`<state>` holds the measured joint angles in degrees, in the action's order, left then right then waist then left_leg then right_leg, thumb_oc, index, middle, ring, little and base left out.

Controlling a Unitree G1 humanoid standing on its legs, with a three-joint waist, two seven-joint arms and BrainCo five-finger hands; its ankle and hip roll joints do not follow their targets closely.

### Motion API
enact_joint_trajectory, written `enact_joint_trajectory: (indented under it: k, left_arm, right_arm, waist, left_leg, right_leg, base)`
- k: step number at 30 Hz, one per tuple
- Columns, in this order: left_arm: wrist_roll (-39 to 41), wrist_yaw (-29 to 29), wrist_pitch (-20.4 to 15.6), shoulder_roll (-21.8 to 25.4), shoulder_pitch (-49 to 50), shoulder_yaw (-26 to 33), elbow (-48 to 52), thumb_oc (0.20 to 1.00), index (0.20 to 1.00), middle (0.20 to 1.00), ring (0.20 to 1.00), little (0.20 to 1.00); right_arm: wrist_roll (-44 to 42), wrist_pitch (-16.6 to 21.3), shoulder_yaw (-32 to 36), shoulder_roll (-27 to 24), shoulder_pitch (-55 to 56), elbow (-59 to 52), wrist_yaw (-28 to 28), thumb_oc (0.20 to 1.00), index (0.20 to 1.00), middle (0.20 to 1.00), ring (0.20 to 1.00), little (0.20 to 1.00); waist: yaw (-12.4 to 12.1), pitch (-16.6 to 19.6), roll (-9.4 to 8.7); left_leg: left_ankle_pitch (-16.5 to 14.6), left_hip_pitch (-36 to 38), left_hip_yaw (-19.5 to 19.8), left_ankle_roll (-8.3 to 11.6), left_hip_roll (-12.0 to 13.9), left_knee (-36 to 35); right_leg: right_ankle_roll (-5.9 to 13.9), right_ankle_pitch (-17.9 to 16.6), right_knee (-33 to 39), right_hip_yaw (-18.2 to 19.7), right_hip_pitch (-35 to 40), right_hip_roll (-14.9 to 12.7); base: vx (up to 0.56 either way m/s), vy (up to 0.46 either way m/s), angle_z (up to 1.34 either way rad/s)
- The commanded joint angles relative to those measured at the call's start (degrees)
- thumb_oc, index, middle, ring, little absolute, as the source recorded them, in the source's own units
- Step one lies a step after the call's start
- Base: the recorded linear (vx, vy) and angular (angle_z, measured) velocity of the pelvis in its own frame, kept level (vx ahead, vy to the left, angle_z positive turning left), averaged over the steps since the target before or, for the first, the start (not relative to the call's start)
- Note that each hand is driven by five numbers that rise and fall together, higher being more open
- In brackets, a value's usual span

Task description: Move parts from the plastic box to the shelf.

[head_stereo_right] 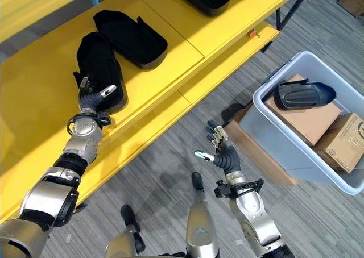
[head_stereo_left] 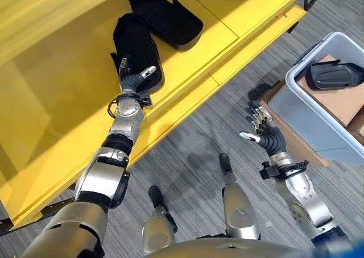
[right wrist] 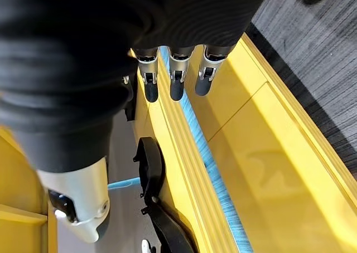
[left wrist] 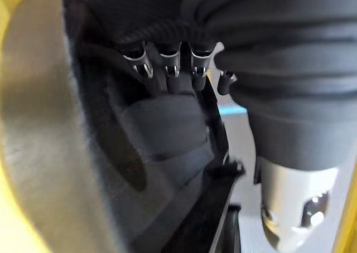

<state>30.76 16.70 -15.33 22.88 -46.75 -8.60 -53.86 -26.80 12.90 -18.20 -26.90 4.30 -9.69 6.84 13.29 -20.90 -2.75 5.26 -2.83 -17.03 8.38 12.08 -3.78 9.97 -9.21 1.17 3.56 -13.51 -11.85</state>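
1. Left hand [head_stereo_right: 94,96] rests on a black part [head_stereo_right: 99,67] lying on the yellow shelf [head_stereo_right: 170,53], its fingers [left wrist: 167,61] spread over the part's near end.
2. Right hand [head_stereo_right: 222,150] hovers over the floor, fingers relaxed, empty.
3. Another black part [head_stereo_right: 301,94] lies on cardboard in the grey plastic box [head_stereo_right: 267,119], well apart from both hands.

Three black parts [head_stereo_right: 129,37] on the shelf [head_stereo_right: 187,65] (one more boxed [head_stereo_right: 302,94]).

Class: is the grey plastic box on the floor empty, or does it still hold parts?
Not empty. The grey plastic box holds one black part lying on cardboard boxes.
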Motion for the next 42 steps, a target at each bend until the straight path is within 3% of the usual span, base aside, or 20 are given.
enact_joint_trajectory:
  k: [1, 3, 9, 17, 26, 30, 42]
  left_arm:
    - [8.42, 2.4, 0.82, 0.0, 1.92, 4.82, -5.06, 1.0, 1.0, 1.0, 1.0, 1.0]
    - [14.78, 3.21, -0.45, 1.08, 3.32, 10.0, -4.4, 1.0, 1.0, 1.0, 1.0, 1.0]
    - [22.66, 4.45, -2.31, 0.17, 5.71, 16.54, -3.61, 1.0, 1.0, 1.0, 1.0, 1.0]
    - [26.09, 6.61, -4.05, -0.67, 6.5, 19.7, -2.15, 1.0, 1.0, 1.0, 1.0, 1.0]
    - [24.62, 8.66, -4.94, -0.31, 5.11, 19.08, -0.62, 1.0, 1.0, 1.0, 1.0, 1.0]
    - [24.05, 9.27, -5.06, 1.31, 3.51, 18.6, -0.7, 1.0, 1.0, 1.0, 1.0, 1.0]
    - [22.64, 10.04, -3.55, 12.59, -3.37, 19.48, -6.86, 1.0, 1.0, 1.0, 1.0, 1.0]
  right_arm:
    - [-1.02, 2.65, 1.36, 0.64, -1.98, -2.6, 0.6, 1.0, 1.0, 1.0, 1.0, 1.0]
    - [-1.26, 2.41, 0.5, 0.51, -2.68, -2.24, 1.01, 1.0, 1.0, 1.0, 1.0, 1.0]
    - [-1.02, 2.01, -0.43, 0.61, -3.55, -1.86, 2.0, 1.0, 1.0, 1.0, 1.0, 1.0]
    - [-1.4, 1.83, -1.06, 0.39, -4.07, -1.71, 2.79, 1.0, 1.0, 1.0, 1.0, 1.0]
    - [-1.42, 1.8, -1.2, -0.2, -3.83, -1.63, 3.04, 1.0, 1.0, 1.0, 1.0, 1.0]
    - [-1.57, 1.76, -1.03, -0.59, -3.51, -1.63, 2.84, 1.0, 1.0, 1.0, 1.0, 1.0]
    - [-2.14, 1.8, 0.22, -2.43, -1.6, -1.21, 1.41, 1.0, 1.0, 1.0, 1.0, 1.0]
  waist:
    - [-0.36, -2.04, -1.05]
    - [-0.88, -2.07, -1.19]
    - [-1.59, -2.04, -1.58]
    - [-2.09, -2.07, -2.09]
    - [-2.05, -1.99, -2.41]
    - [-1.94, -1.88, -2.39]
    - [-1.38, -1.54, -1.86]
  left_leg:
    - [0.26, -3.57, 0.03, -1.07, 2.26, 6.42]
    - [0.22, -3.4, -0.03, -0.97, 2.28, 6.43]
    - [-0.11, -3.36, 0.3, -0.96, 2.18, 6.71]
    - [-0.19, -3.61, 0.34, -0.92, 2.22, 6.98]
    - [-0.3, -4.07, 0.63, -0.89, 2.22, 7.48]
    - [-0.29, -4.26, 0.63, -0.8, 2.25, 7.67]
    - [-0.57, -5.32, 0.66, -0.55, 2.4, 8.71]
  right_leg:
    - [-1.64, 4.84, -8.23, -1.85, -0.27, 0.38]
    - [-1.68, 4.98, -8.43, -1.79, -0.34, 0.59]
    - [-1.8, 5.27, -8.62, -1.95, -0.11, 0.53]
    - [-1.86, 5.33, -8.81, -1.91, -0.22, 0.58]
    - [-1.9, 5.16, -8.79, -1.85, -0.38, 0.62]
    - [-1.87, 5.14, -8.88, -1.72, -0.66, 0.75]
    - [-1.66, 5.08, -9.16, -1.15, -1.56, 0.99]
  base:
    - [0.02, -0.016, -0.05]
    - [0.02, -0.009, -0.05]
    - [0.0, 0.0, 0.0]
    - [0.0, 0.0, 0.0]
    - [0.0, 0.0, 0.0]
    - [0.0, 0.0, 0.0]
    - [0.0, 0.0, 0.0]
